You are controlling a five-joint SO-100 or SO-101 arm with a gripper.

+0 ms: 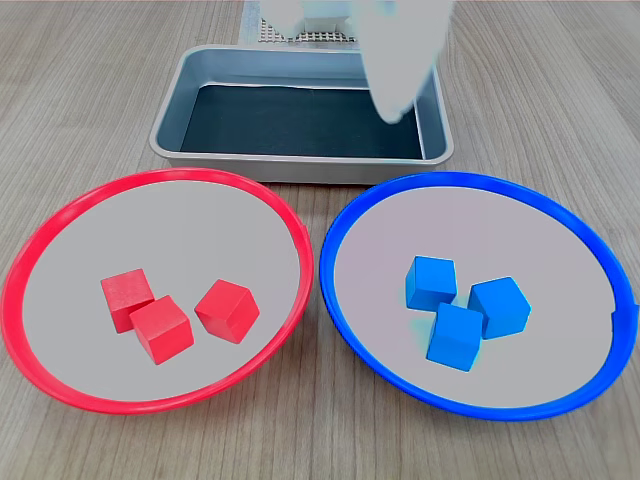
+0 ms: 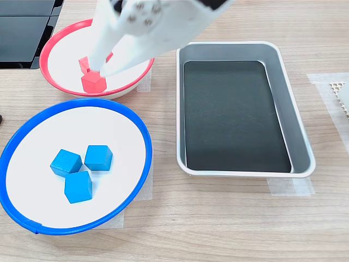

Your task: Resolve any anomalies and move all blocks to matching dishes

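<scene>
Three red blocks lie in the red-rimmed dish on the first exterior view's left. On its right, three blue blocks sit close together in the blue-rimmed dish. My white gripper hangs above the grey tray's right part, holding nothing. In the second exterior view the gripper is open with a narrow gap between its fingers. There it overlaps the red dish and hides part of the red blocks. The blue blocks and the blue dish show fully.
A rectangular grey metal tray with a dark bottom stands behind the dishes, holding nothing. A white perforated base lies behind it. A black device sits at the second exterior view's top left. Bare wooden table surrounds everything.
</scene>
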